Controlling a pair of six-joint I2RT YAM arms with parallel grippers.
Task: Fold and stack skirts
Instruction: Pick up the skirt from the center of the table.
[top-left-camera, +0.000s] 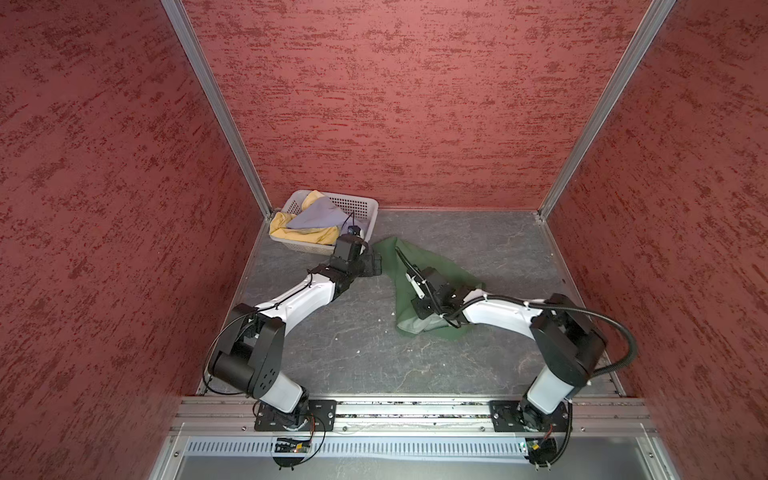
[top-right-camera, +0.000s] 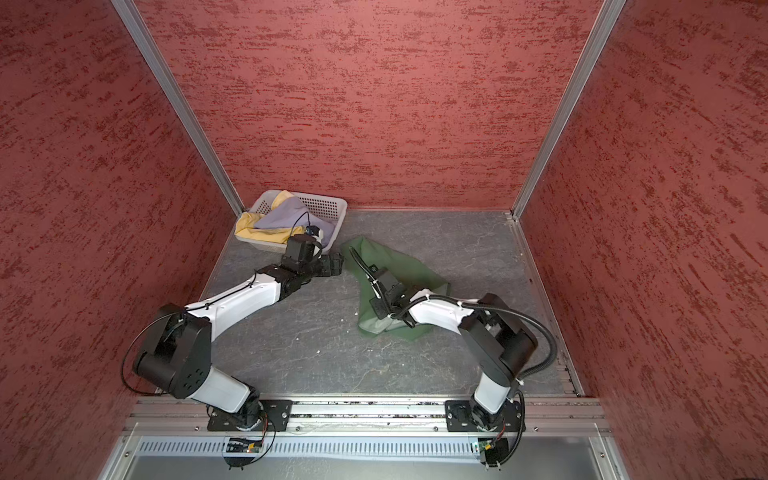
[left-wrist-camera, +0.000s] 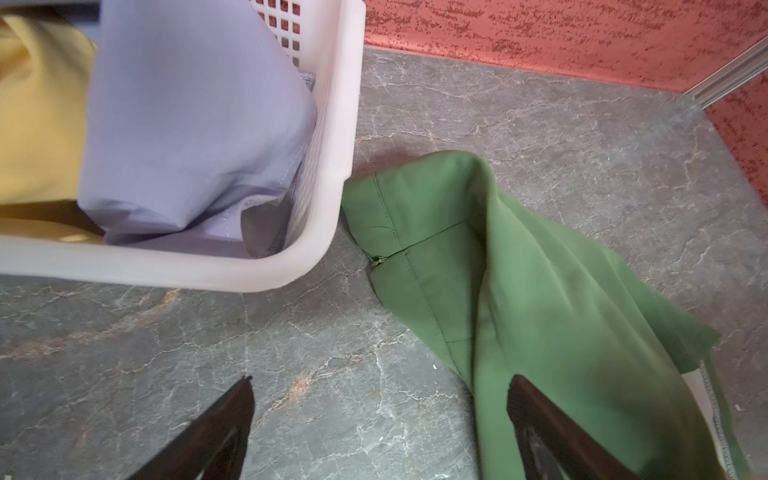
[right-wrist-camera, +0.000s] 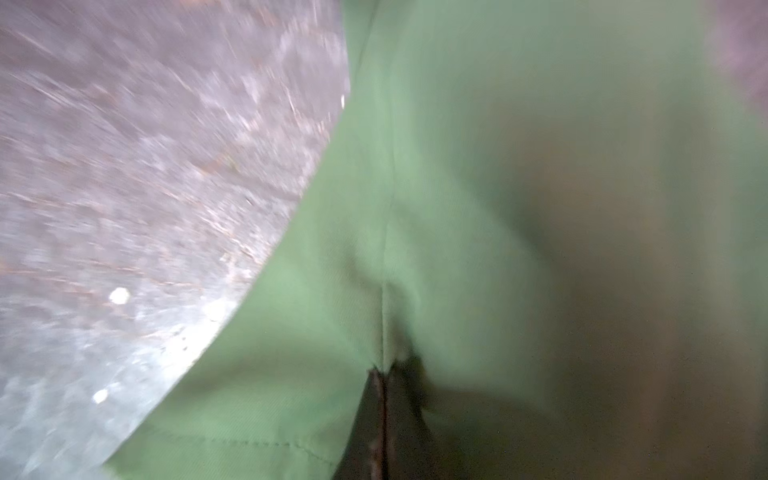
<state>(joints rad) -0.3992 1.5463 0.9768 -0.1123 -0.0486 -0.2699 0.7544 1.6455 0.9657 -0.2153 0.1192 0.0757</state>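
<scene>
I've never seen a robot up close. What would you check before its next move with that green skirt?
1. Right gripper shut on the green skirt: ok.
2. Left gripper open and empty: ok.
3. Green skirt lying flat: not ok, rumpled.
4. Green skirt clear of the basket: cannot tell, a corner lies close by its rim.
5. Lavender skirt and yellow skirt inside the basket: ok.
6. Number of layers pinched: cannot tell.

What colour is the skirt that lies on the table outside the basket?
The skirt is plain green, seen best in the left wrist view.
</scene>
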